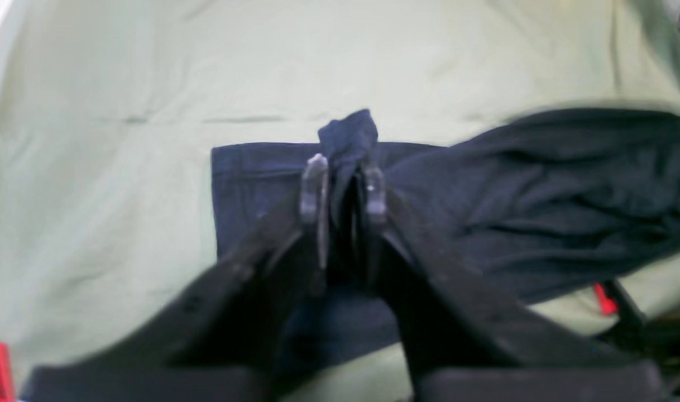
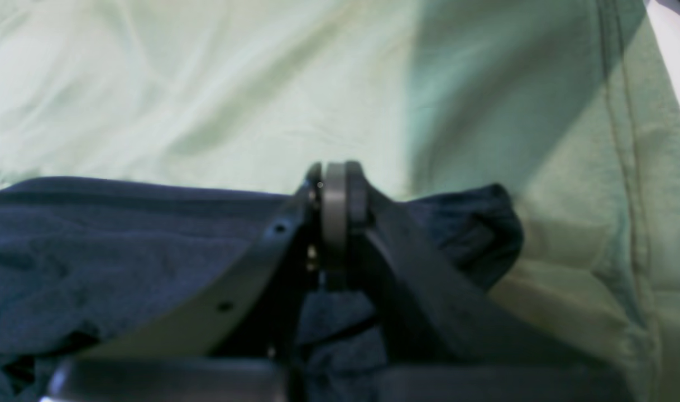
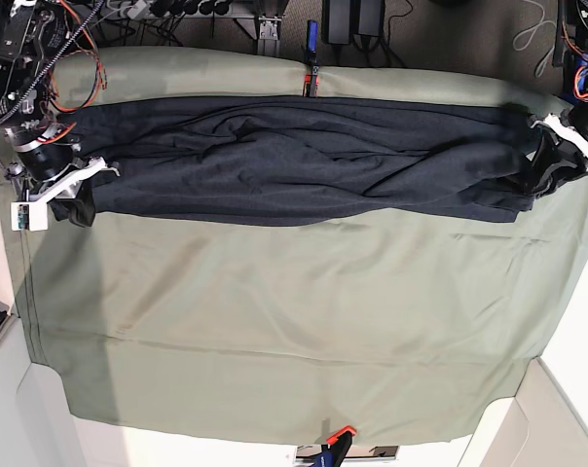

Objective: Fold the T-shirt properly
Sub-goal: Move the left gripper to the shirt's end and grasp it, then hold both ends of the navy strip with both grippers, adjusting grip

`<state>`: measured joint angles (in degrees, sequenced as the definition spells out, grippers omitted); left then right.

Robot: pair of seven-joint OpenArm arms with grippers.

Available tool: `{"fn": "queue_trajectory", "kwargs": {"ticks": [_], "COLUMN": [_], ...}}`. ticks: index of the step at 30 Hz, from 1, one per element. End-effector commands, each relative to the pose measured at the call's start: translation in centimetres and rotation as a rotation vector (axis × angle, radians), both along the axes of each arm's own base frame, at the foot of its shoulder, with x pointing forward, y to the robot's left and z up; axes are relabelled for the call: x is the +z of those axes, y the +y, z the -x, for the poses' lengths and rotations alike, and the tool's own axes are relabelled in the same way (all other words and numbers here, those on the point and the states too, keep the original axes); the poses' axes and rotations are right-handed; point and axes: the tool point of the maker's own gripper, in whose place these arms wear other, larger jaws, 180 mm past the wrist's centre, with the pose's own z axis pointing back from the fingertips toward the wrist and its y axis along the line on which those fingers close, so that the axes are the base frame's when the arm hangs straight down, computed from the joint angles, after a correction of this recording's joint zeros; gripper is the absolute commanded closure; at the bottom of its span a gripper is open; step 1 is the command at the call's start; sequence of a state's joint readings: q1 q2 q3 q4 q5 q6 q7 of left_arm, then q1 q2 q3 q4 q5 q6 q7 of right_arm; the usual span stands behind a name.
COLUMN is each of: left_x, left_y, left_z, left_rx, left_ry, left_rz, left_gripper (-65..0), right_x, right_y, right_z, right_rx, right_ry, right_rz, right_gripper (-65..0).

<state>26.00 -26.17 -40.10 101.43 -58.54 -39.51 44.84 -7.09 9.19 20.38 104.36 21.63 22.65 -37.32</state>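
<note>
The dark navy T-shirt (image 3: 294, 161) lies stretched in a long band across the far part of the table. My left gripper (image 1: 344, 178) is slightly open around a pinched-up fold of its hem, which sticks up between the fingertips; in the base view this gripper (image 3: 552, 156) is at the shirt's right end. The rest of the shirt (image 1: 541, 195) trails away, wrinkled. My right gripper (image 2: 335, 184) is shut at the shirt's edge (image 2: 122, 240), and in the base view it (image 3: 80, 195) holds the left end.
The olive-green table cover (image 3: 294, 331) spreads over the whole table, with a seam near its edge (image 2: 625, 139). A red clamp (image 3: 312, 80) sits at the far edge and another (image 3: 338, 433) at the near edge. Cables and electronics crowd the back.
</note>
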Motion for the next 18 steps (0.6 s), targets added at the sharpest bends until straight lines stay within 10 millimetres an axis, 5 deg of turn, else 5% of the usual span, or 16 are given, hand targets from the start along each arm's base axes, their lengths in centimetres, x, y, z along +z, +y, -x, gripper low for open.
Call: {"fn": "queue_trajectory", "kwargs": {"ticks": [1,6,9,13,18], "left_x": [0.7,-3.9,-5.1,-3.7,0.4], "left_y": [-0.1,-2.3,-3.4,-1.9,3.1], "left_z": [-0.9,-1.6,-1.8,-2.5,-2.6], "left_rx": [-0.011,-0.048,-0.076,-0.037,0.086], "left_ry": [-0.038,0.067,0.098,0.052,-0.061], "left_rz": [0.019,0.126,0.136,0.130,0.113], "left_gripper": [-14.9,-35.7,-37.6,-37.6,-37.6], "right_x": [1.4,1.4,1.4,1.4,1.4], "right_y": [0.0,0.0,0.0,0.0,0.0], "right_z": [-0.7,-0.7,-0.7,-0.7,-0.7], "right_rx": [0.005,0.005,0.005,0.005,0.006], "right_ry": [-0.053,-0.053,-0.053,-0.054,-0.051], "right_rz": [-0.005,-0.004,-0.004,-0.004,-0.003], "right_gripper": [0.0,0.0,0.0,0.0,0.0]}}
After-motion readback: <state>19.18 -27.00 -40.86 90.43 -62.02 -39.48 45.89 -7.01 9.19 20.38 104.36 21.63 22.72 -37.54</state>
